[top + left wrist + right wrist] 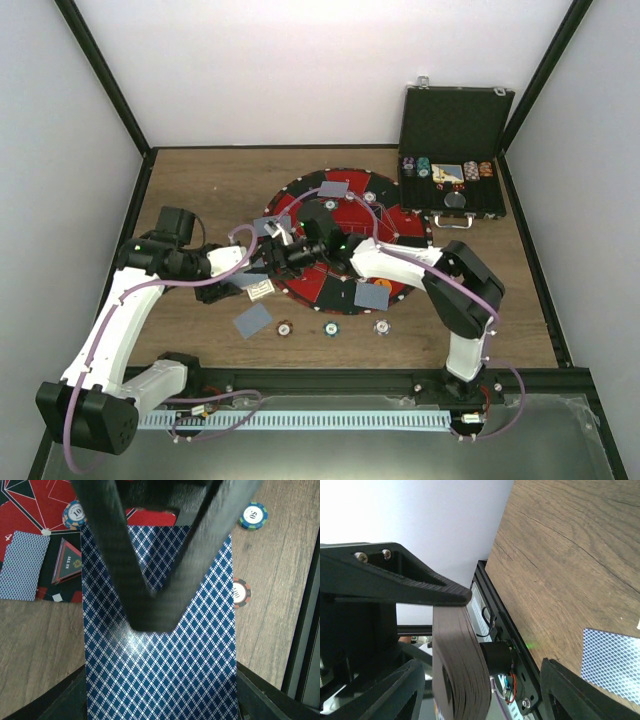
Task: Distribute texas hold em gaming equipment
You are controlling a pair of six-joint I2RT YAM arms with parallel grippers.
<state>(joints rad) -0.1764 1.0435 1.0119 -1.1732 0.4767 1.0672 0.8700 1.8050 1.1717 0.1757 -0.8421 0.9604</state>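
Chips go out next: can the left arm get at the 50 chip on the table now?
Probably within reach, but not to grasp: the 50 chip lies uncovered on the table just beyond the left gripper, yet its jaws are holding a blue-backed card.

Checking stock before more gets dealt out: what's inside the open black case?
Striped chip stacks fill the rear row with a pale pack between them; a round black piece sits in front. Anything beneath the chips is covered.
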